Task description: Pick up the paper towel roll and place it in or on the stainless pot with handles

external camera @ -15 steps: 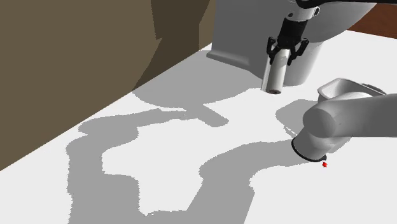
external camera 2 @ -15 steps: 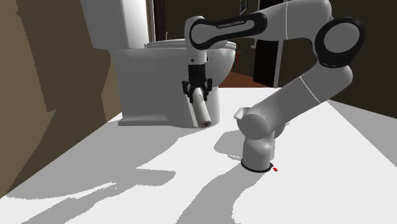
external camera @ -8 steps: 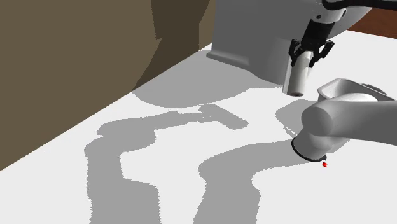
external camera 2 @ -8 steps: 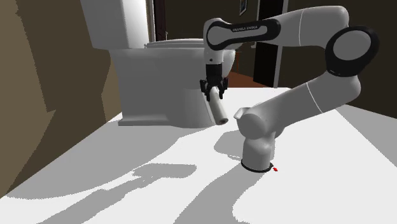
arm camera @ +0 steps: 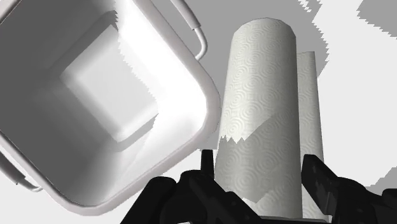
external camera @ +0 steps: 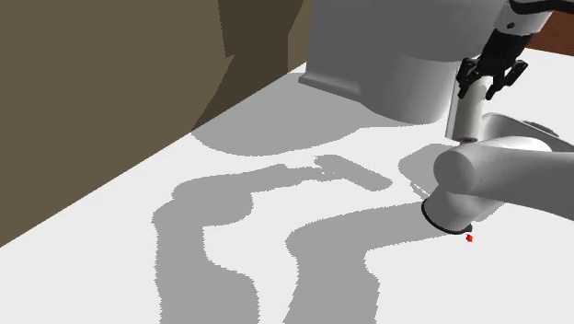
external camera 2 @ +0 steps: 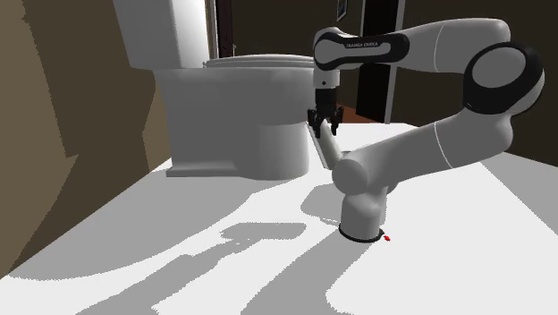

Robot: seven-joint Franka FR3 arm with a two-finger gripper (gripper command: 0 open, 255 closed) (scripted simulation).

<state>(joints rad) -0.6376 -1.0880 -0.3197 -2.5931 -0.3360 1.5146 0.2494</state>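
Shoulder view: jaws clenched on the paper towel roll (external camera: 464,115), held in the air at far right, just beside the pot (external camera: 511,121); arm link hides the pot's near part.
Second exterior view: roll hangs tilted right of the toilet (external camera 2: 241,116), lower end behind the arm.
Wrist view: jaws clasp roll; pot alongside, rim cut off.

paper towel roll (arm camera: 257,95): embossed matt paper | pot (arm camera: 175,73): smooth, seemingly glossy
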